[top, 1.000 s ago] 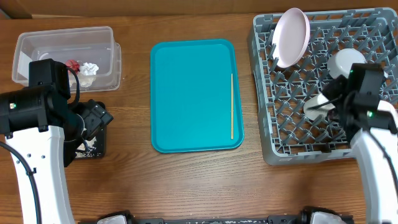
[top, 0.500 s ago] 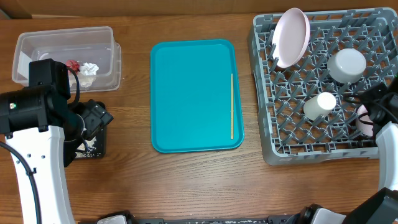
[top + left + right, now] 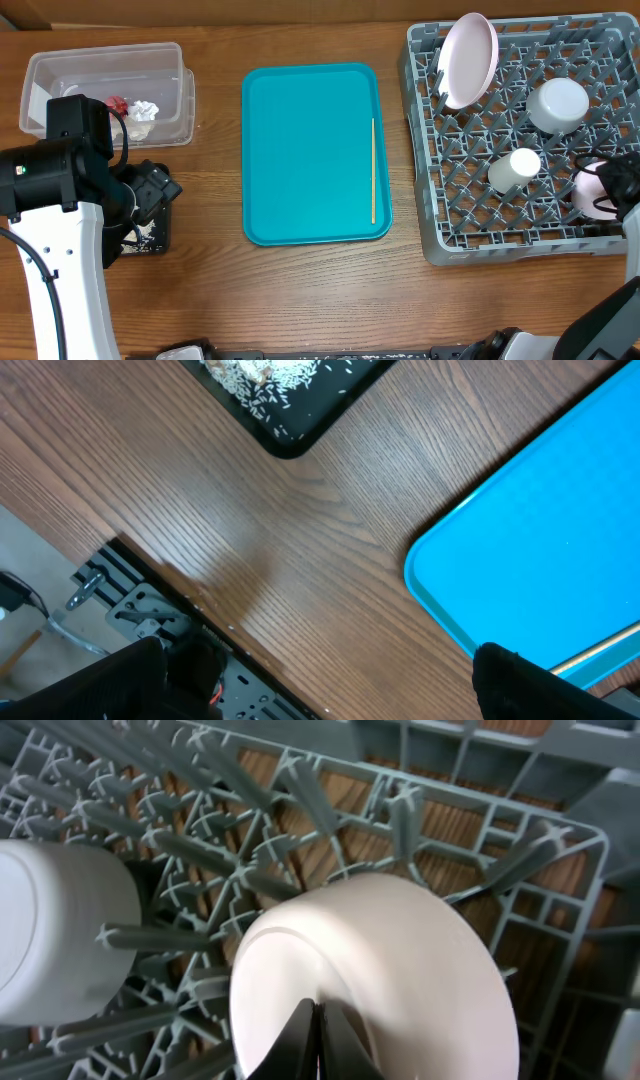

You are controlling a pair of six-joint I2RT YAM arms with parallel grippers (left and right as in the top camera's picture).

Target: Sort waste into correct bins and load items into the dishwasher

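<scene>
The right claw (image 3: 320, 1020) is shut, with its tips at the base of the pale pink bowl (image 3: 400, 970), which stands on edge among the pegs near the right side of the grey dish rack (image 3: 415, 150). Further into the rack from this claw lie the small cream cup (image 3: 515, 170) on its side and, beyond it, the upturned white bowl (image 3: 558, 104). The pale pink plate (image 3: 468, 58) leans upright in the far corner.

The left claw (image 3: 318, 652) hangs wide open and holds nothing, with only bare wooden worktop (image 3: 300, 290) between its fingers. Just behind it sits the shallow black tray (image 3: 290, 420), holding a scatter of white rice crumbs (image 3: 270, 375). Well beyond this claw, the clear plastic tub (image 3: 40, 70) holds two things – the crumpled red wrapper (image 3: 116, 104) and the crumpled white napkin (image 3: 145, 110), touching each other.

Between the two claws lies the teal serving tray (image 3: 300, 150). The only thing on it is the thin wooden stick (image 3: 373, 170), which lies along the edge nearest the rack.
</scene>
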